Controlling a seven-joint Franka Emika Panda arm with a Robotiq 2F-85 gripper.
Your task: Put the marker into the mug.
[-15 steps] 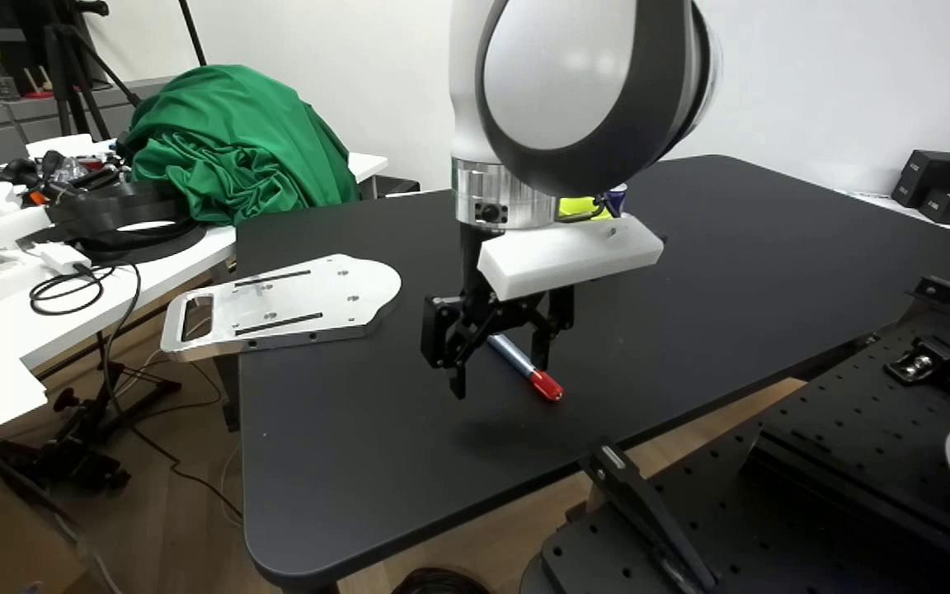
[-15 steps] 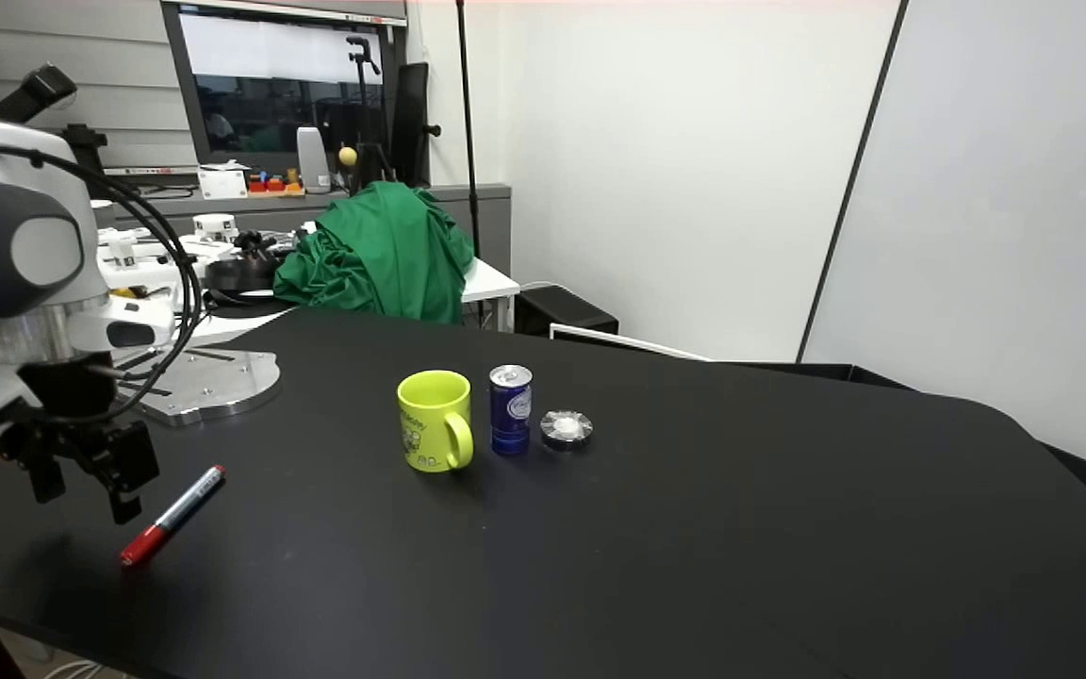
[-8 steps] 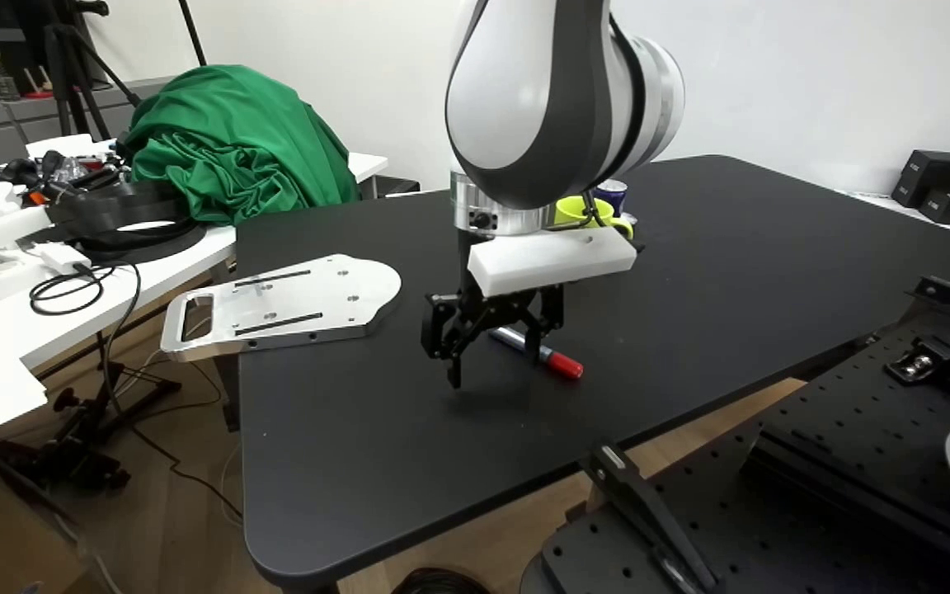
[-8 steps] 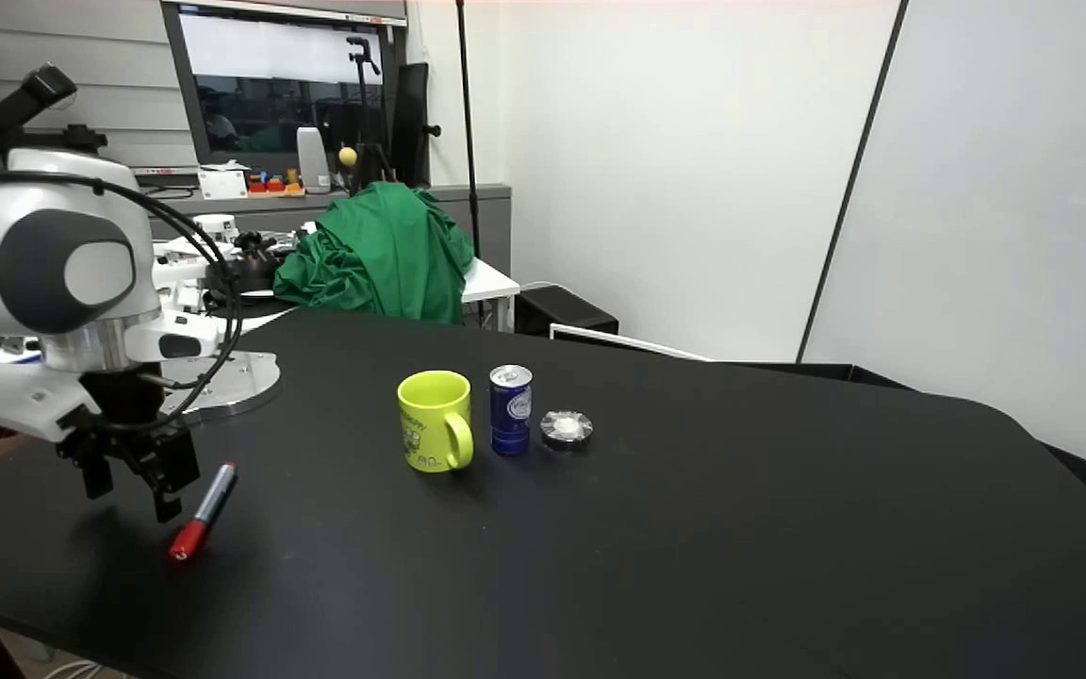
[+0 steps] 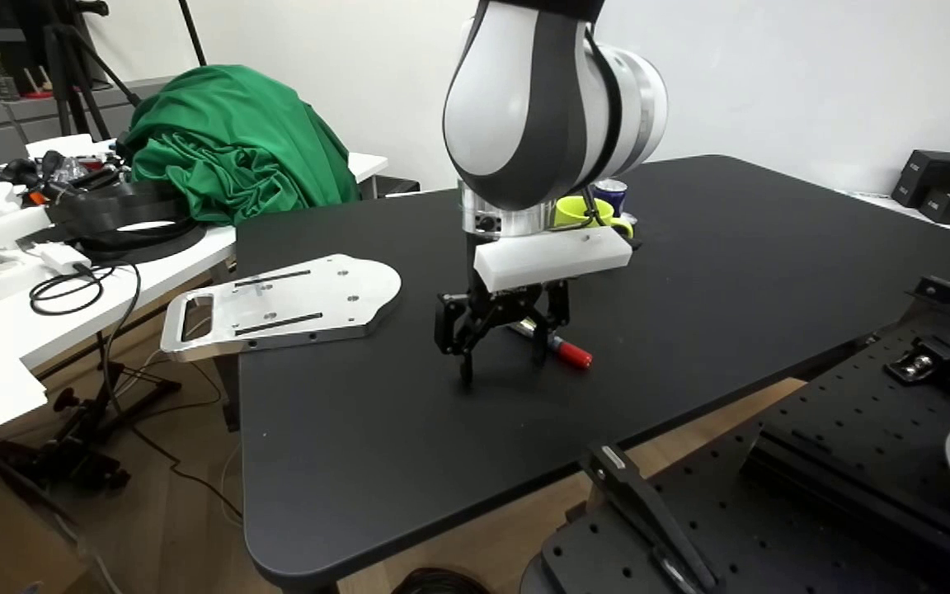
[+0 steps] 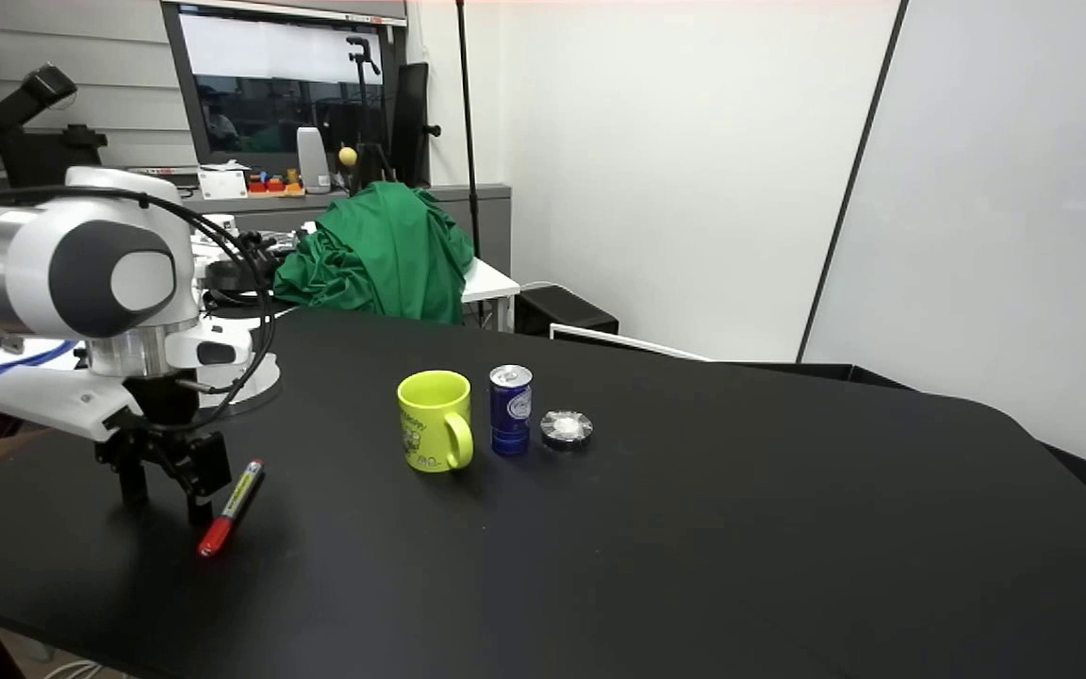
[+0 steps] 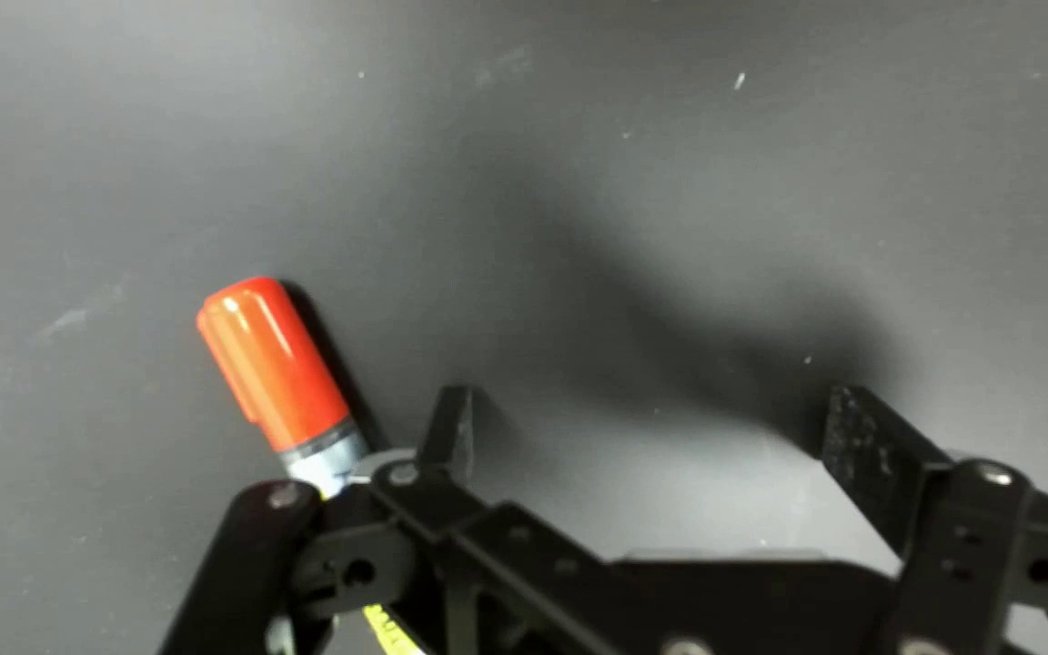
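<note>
The marker lies flat on the black table, its red cap (image 5: 574, 355) pointing toward the near edge; it also shows in an exterior view (image 6: 243, 490) and at the left of the wrist view (image 7: 274, 364). My gripper (image 5: 503, 363) is open and low over the table; it shows in an exterior view (image 6: 166, 500) and in the wrist view (image 7: 651, 423) with nothing between its fingers. The marker lies outside one finger, right beside it; I cannot tell if they touch. The lime mug (image 6: 435, 424) stands upright farther off; the arm partly hides it in an exterior view (image 5: 571, 211).
A blue can (image 6: 511, 415) and a round black-and-silver thing (image 6: 566, 430) stand beside the mug. A silver metal plate (image 5: 302, 301) lies at the table's side edge. A side table with a green cloth (image 5: 236, 148) stands behind.
The gripper has moved toward the mug's side and lower. The marker has shifted the same way over the table and rolled, so its yellow label now shows. The mug has not moved.
</note>
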